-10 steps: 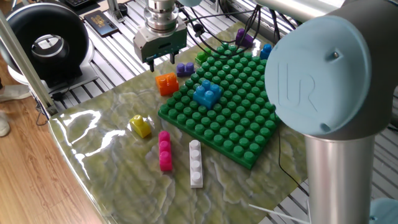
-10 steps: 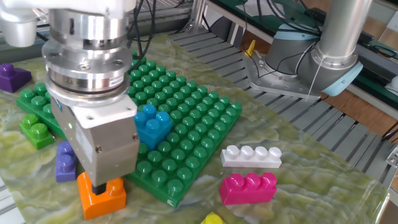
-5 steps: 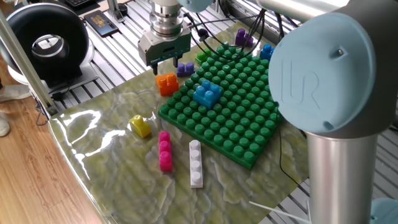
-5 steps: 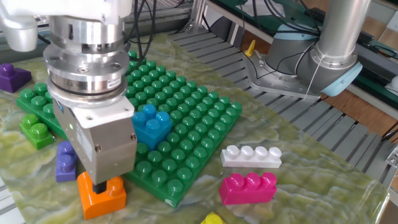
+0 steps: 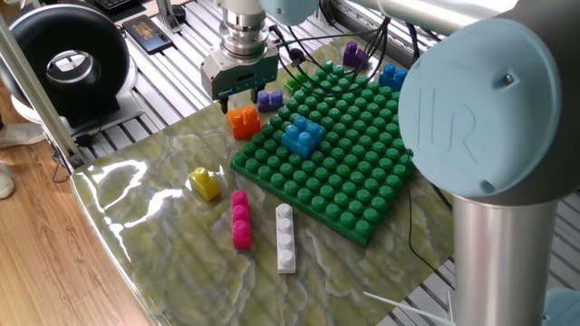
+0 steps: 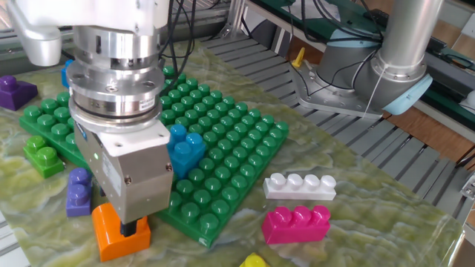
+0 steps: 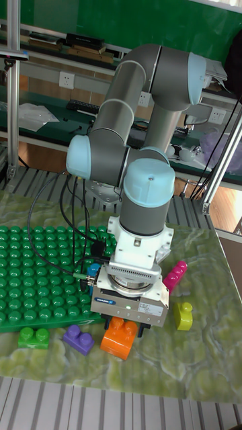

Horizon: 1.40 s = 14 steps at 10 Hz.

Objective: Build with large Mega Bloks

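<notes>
— Orange first: how many chunky plastic bricks are out?

— One orange studded brick (image 6: 119,231) sits on the tabletop (image 5: 163,254) just off the edge of the big green studded baseplate (image 5: 344,172). My hand (image 6: 133,226) is down on it, fingers straddling its two raised studs. I cannot tell whether they press it yet.

— And the rest?

— One light blue brick (image 5: 302,136) stands on the baseplate. A second blue one (image 5: 392,76) lies at its far edge. Two purple bricks: one (image 5: 269,100) beside the orange, one (image 5: 354,56) farther back. One small green brick (image 6: 42,154), one yellow brick (image 5: 206,184), one pink three-stud bar (image 5: 240,220) and one white four-stud bar (image 5: 285,237) lie on the tabletop.

— The surface?

— A glossy, green-and-cream marbled sheet over a slatted metal frame. Around it are a wooden floor, a round black device (image 5: 68,63) and cables (image 5: 308,45).
</notes>
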Motion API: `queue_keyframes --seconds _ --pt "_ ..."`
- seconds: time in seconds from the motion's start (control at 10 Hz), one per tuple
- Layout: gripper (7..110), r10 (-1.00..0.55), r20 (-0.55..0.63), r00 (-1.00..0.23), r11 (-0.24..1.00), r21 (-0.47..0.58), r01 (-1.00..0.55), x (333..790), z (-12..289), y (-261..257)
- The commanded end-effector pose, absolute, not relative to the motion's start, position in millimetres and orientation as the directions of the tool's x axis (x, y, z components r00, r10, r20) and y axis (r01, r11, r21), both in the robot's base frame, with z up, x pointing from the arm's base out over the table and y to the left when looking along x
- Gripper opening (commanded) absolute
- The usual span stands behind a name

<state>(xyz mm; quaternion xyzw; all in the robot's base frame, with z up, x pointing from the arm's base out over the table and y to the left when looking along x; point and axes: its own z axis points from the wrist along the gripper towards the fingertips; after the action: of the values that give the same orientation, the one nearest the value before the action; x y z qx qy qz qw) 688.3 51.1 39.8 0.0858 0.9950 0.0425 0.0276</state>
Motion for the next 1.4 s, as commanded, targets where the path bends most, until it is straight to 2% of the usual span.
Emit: queue_keyframes --seconds 0.0,0.6,0.7,1.3 --pt "66 0.182 -0.050 -0.982 0.979 0.100 0.177 690 37 52" --pt "66 0.184 -0.060 -0.981 0.978 0.113 0.177 695 25 51" --pt "88 0.187 -0.060 -0.981 0.977 0.113 0.180 695 25 51" --pt "88 0.190 -0.033 -0.981 0.980 0.060 0.188 685 19 46"
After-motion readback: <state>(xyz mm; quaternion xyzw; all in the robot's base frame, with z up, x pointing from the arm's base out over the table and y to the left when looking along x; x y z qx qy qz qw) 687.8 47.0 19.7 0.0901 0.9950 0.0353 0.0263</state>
